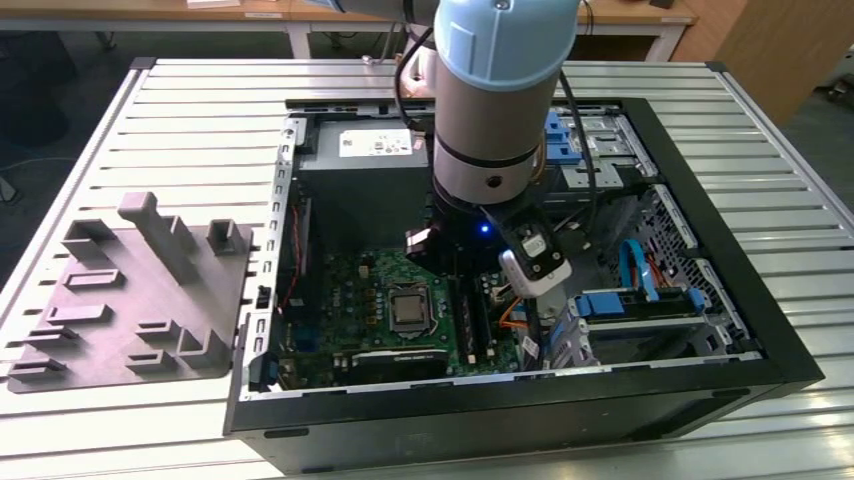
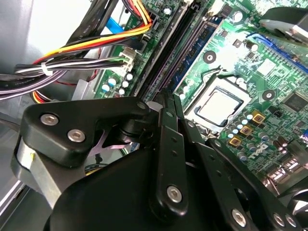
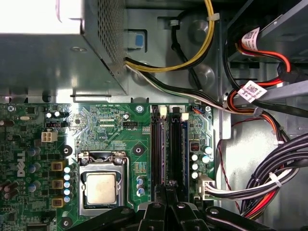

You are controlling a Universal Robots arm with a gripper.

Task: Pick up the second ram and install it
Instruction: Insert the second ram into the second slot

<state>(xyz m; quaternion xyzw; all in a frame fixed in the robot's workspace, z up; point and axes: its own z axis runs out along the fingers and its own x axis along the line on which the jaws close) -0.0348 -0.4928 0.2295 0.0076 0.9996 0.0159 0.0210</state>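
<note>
My gripper point(image 1: 461, 268) reaches down into the open computer case point(image 1: 534, 398), over the motherboard's black memory slots point(image 3: 157, 149). In both wrist views its fingertips point(image 3: 166, 186) point(image 2: 166, 94) are pressed together at the middle of one slot. There is nothing held between them. A bluish stick point(image 3: 185, 149) point(image 2: 199, 41) stands in the neighbouring slot.
The processor socket point(image 3: 101, 187) lies beside the slots. The grey power-supply box point(image 3: 48, 53) is at the slots' far end. Bundles of black, yellow and red cables point(image 3: 269, 178) hang on the other side. A grey moulded fixture point(image 1: 134, 300) sits on the slatted table at the exterior view's left.
</note>
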